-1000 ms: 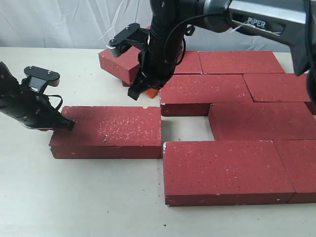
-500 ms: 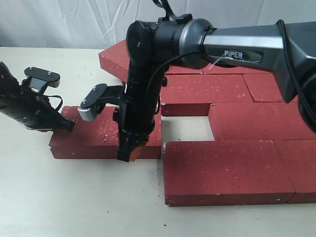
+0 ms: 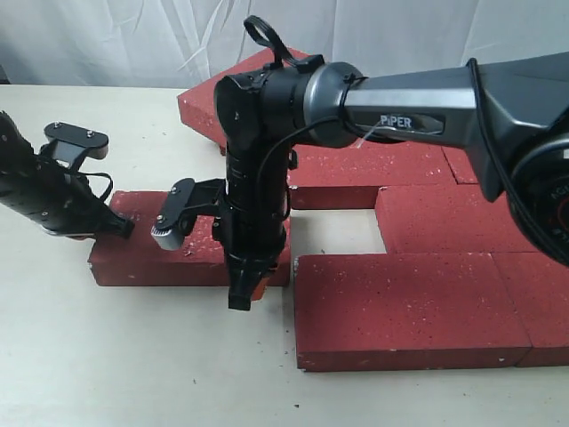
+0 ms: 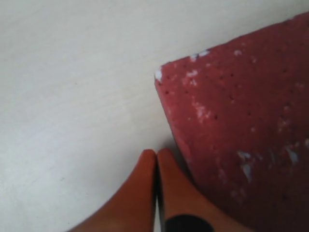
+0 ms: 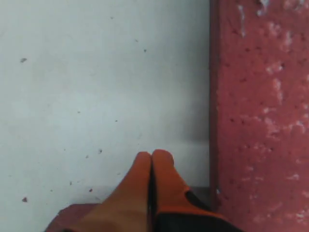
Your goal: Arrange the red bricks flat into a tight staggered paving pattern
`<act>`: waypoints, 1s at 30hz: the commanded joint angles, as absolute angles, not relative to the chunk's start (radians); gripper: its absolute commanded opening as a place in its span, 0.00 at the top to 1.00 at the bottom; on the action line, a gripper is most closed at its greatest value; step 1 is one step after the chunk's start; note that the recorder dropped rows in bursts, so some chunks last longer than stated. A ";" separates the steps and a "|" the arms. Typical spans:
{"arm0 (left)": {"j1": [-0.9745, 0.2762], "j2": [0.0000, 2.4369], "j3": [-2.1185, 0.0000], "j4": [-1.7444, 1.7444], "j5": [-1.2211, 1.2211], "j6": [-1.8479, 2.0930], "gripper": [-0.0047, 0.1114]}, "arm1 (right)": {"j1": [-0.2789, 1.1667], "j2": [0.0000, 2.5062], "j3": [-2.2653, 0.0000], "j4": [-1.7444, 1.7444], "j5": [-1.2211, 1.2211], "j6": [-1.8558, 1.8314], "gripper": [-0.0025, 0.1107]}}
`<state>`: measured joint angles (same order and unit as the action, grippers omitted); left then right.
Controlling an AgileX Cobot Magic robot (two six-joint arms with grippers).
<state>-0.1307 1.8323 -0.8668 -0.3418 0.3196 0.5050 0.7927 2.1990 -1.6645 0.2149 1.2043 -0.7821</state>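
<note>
I'm seeing the loose brick lying flat at centre left of the exterior view, apart from the paved bricks filling the right side, with a bare pocket of table showing between them. One skewed brick is sitting at upper centre, off the rows.

The left gripper is pointing down at the loose brick's left end. In its wrist view its fingers are pressed together on nothing, just beside the brick corner.

The right arm is reaching across the middle, standing nearly vertical. The right gripper is hanging at the loose brick's front right corner, fingers pinched together and empty, over table just beside a brick edge. Contact I can't tell.

Against a second ago, the right arm has left the skewed brick and dropped to the front. The left gripper and loose brick are staying put.
</note>
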 commanded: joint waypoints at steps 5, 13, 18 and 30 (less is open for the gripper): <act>-0.126 1.828 -0.867 -0.352 0.342 0.506 0.96 | 0.791 2.200 -1.660 0.122 1.179 -0.738 0.99; -0.126 1.828 -0.867 -0.352 0.342 0.506 0.96 | 0.791 2.200 -1.660 0.069 1.185 -0.698 0.99; -0.126 1.828 -0.867 -0.352 0.320 0.506 0.96 | 0.795 2.174 -1.663 0.191 1.221 -0.706 0.99; -0.094 1.800 -0.867 -0.281 0.313 0.504 0.96 | 0.647 2.002 -1.677 0.091 1.196 -0.517 0.99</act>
